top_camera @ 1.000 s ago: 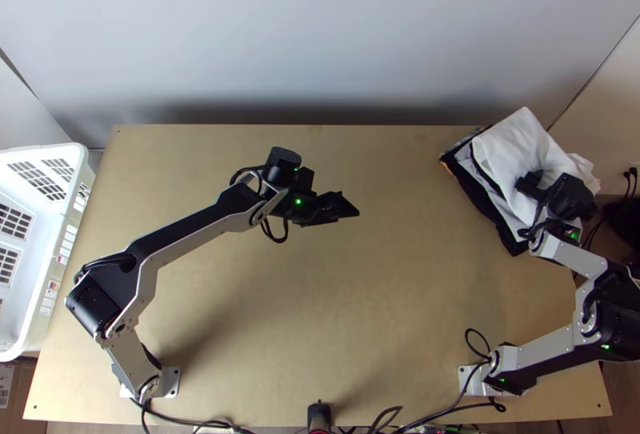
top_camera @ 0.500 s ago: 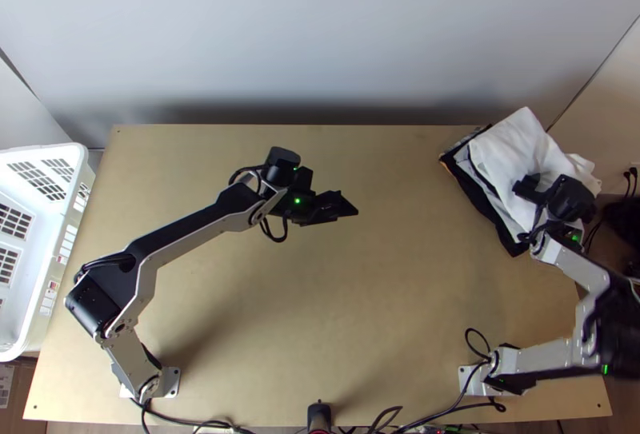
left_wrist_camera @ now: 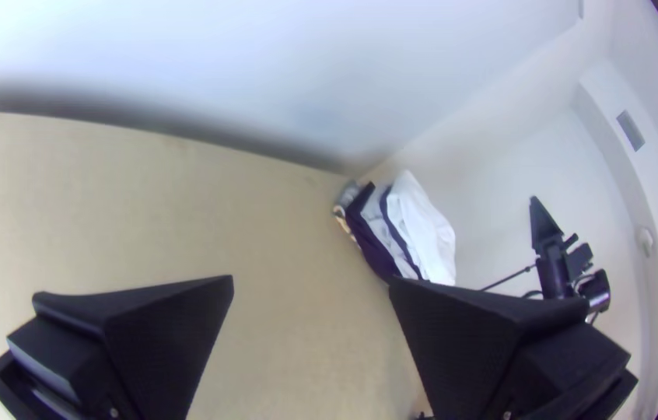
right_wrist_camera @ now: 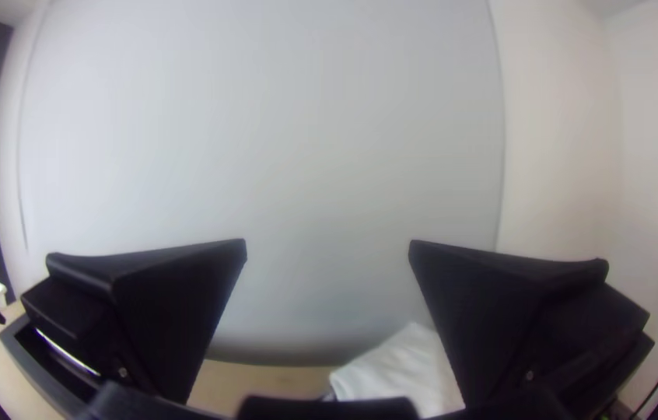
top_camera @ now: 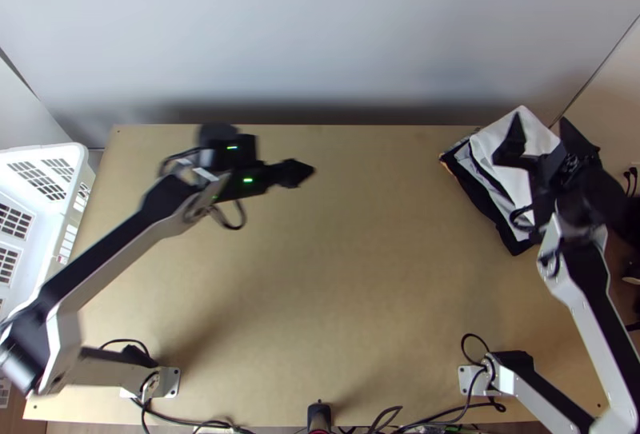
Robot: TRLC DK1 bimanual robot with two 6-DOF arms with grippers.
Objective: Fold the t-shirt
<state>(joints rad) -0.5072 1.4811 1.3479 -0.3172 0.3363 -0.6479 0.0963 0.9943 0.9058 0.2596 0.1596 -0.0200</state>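
Partly hiding the white cloth (top_camera: 514,185), the right gripper (top_camera: 541,121) stood open; the left gripper (top_camera: 309,170), blurred, was also spread. Plastic basket (top_camera: 78,156) was cut off.

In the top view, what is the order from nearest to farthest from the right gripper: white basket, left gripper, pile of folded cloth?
1. Pile of folded cloth: far right, under the right gripper.
2. Left gripper: near the middle.
3. White basket: at the left edge.
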